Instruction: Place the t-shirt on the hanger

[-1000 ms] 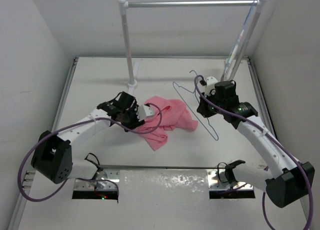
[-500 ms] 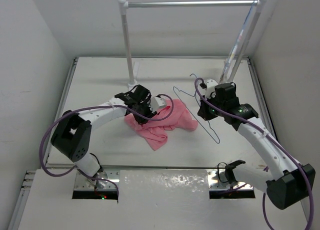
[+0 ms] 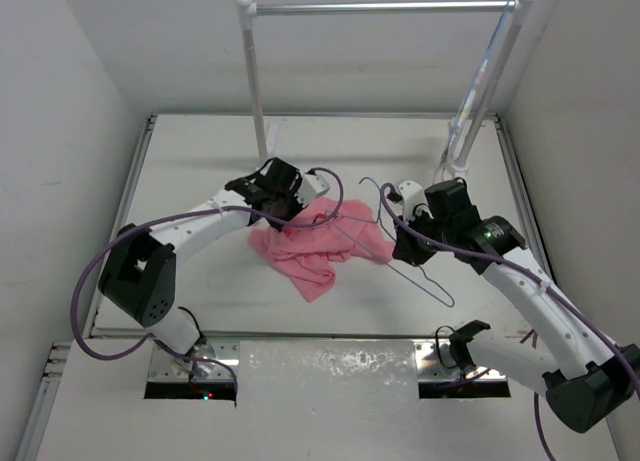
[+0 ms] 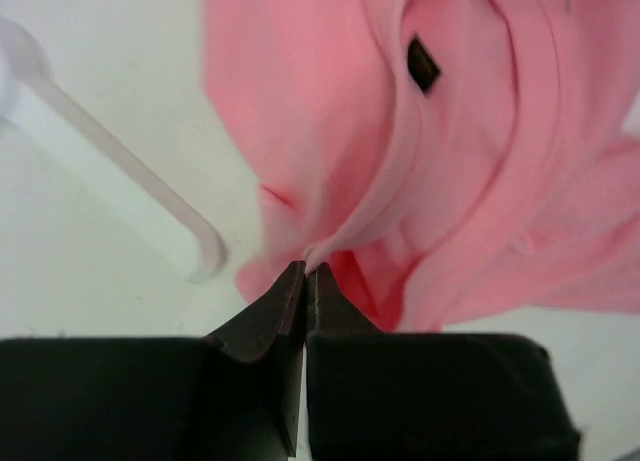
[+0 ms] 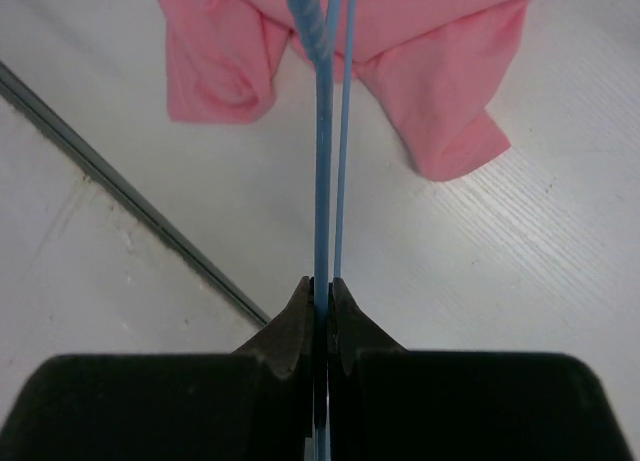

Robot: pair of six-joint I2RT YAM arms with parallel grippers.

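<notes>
Over on the left, the left jaws are pinched tight on a fold of the shirt [image 3: 312,249], right at its far-left edge, and the wrist view shows the pink cloth bunched between the tips. The shirt itself lies crumpled on the counter [image 3: 200,151], about midway between the near and far edges and a little left of centre. It is nowhere near spread out. Its neck opening, with the small dark label inside, shows in the left wrist view, gaping a little.

Moving right, the hanger [image 5: 322,181] is clamped in the right jaws, which are shut on its blue wire. From above, the wire's far end reaches across the right-hand edge of the shirt, while the rest trails toward the near right corner of the counter.

So both grips look secured, and that is the part done. The hanger seems to lie over the cloth, not inside it, though the pictures cannot settle that. What is left, by this reading, is the real work: opening the shirt, feeding the wire in, and seating both shoulders.
</notes>
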